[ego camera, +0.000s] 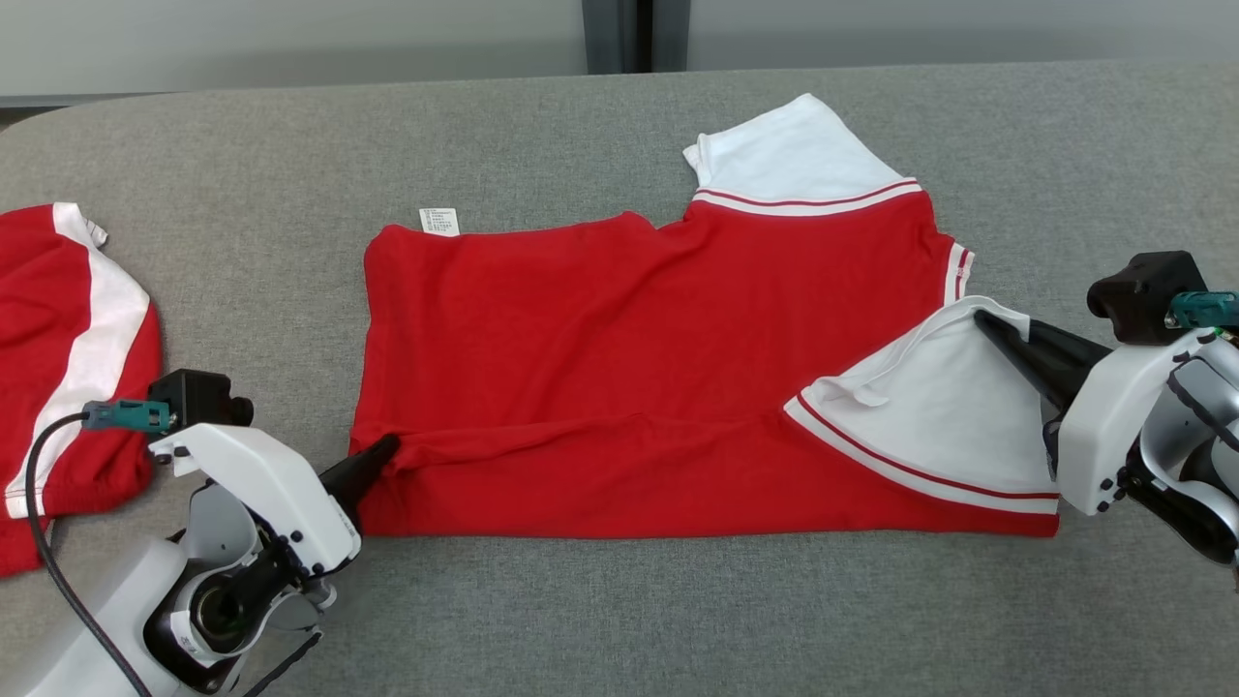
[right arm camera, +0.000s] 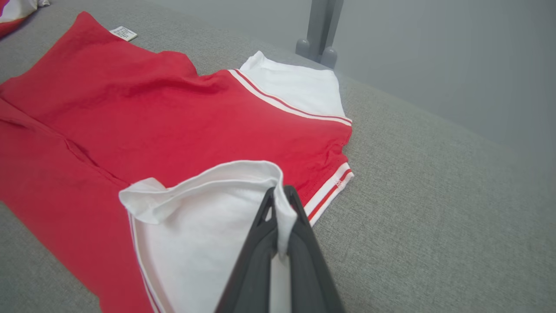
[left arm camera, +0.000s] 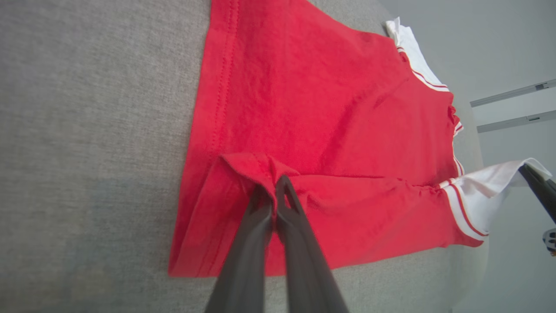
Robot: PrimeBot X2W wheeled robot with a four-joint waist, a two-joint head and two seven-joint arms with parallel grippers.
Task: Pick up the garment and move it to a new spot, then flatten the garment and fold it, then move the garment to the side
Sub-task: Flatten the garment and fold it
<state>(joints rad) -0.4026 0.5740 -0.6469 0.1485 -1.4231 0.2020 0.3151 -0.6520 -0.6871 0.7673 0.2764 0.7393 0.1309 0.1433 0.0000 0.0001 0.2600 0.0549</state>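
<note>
The garment (ego camera: 629,378) is a red T-shirt with white sleeves, spread on the grey table, its near long edge folded over onto the body. My left gripper (ego camera: 387,447) is shut on the red hem corner at the shirt's left end, seen up close pinching the cloth (left arm camera: 274,191). My right gripper (ego camera: 982,319) is shut on the edge of the near white sleeve (ego camera: 944,407), lifting it slightly; the white cloth (right arm camera: 243,217) runs between the fingers (right arm camera: 256,252). The far white sleeve (ego camera: 794,150) lies flat, and a white label (ego camera: 438,221) sticks out at the back edge.
A second red and white garment (ego camera: 68,358) lies bunched at the table's left edge, close to my left arm. Grey table surface (ego camera: 678,610) stretches in front of the shirt and behind it. A grey post (right arm camera: 319,26) stands beyond the far edge.
</note>
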